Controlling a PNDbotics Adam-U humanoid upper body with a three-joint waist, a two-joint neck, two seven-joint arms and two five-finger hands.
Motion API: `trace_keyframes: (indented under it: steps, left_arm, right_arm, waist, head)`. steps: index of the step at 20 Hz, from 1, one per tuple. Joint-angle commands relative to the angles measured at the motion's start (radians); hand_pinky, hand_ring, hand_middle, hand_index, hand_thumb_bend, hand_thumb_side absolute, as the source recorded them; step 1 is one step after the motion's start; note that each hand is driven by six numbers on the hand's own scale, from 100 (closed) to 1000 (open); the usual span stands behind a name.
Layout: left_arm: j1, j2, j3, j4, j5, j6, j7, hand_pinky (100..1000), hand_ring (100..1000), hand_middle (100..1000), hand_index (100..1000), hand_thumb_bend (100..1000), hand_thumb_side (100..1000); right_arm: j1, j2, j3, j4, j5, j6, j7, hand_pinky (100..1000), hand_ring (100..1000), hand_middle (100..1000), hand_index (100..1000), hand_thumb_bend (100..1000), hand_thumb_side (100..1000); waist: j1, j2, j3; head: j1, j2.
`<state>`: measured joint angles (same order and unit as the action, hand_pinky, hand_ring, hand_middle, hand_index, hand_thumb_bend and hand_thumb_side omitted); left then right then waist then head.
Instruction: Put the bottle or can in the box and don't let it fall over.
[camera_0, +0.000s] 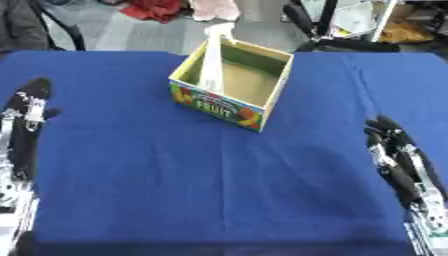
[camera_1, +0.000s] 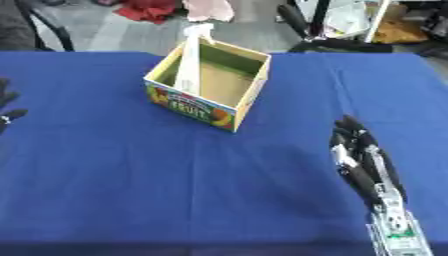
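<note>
A cardboard fruit box (camera_0: 219, 105) with a colourful "FRUIT" front stands open on the blue table (camera_0: 175, 175), towards the far middle. A tall white bottle (camera_0: 213, 60) stands upright inside it, against the left wall, its cap rising above the rim. My left hand (camera_0: 31, 107) hovers open at the left edge, fingers pointing away, holding nothing. My right hand (camera_1: 359, 155) hovers open near the right edge with straight fingers, well apart from the box.
Blue cloth covers the whole table. Beyond the far edge stand black chair legs (camera_0: 302, 20), red and pink cloth (camera_0: 157, 9) on the floor, and shelving (camera_0: 385, 20) at the upper right.
</note>
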<state>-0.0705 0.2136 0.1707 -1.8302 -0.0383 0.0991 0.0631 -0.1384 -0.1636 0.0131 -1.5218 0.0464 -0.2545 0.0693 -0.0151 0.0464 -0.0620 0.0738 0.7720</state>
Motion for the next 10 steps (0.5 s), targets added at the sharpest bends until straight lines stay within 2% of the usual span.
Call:
trace_keyframes:
  steps: [1,10]
  left_arm:
    - [-0.01,0.005,0.007,-0.008,-0.004,0.002,-0.001,811,898,925,874,556,802]
    - [-0.011,0.003,0.004,-0.008,-0.011,-0.002,-0.013,811,899,926,872,555,804]
  right_arm:
    - [-0.006,-0.024,-0.001,-0.011,-0.007,-0.001,-0.001,934,905,860,953,100,530]
    - [-0.008,-0.025,-0.003,-0.011,-0.008,-0.002,-0.003,934,904,859,953,100,533]
  waist:
    - [0.0,-0.008,-0.001]
    - [0.0,-0.004,-0.005]
  head:
    - [0.007,-0.002]
    - [0.0,-0.002]
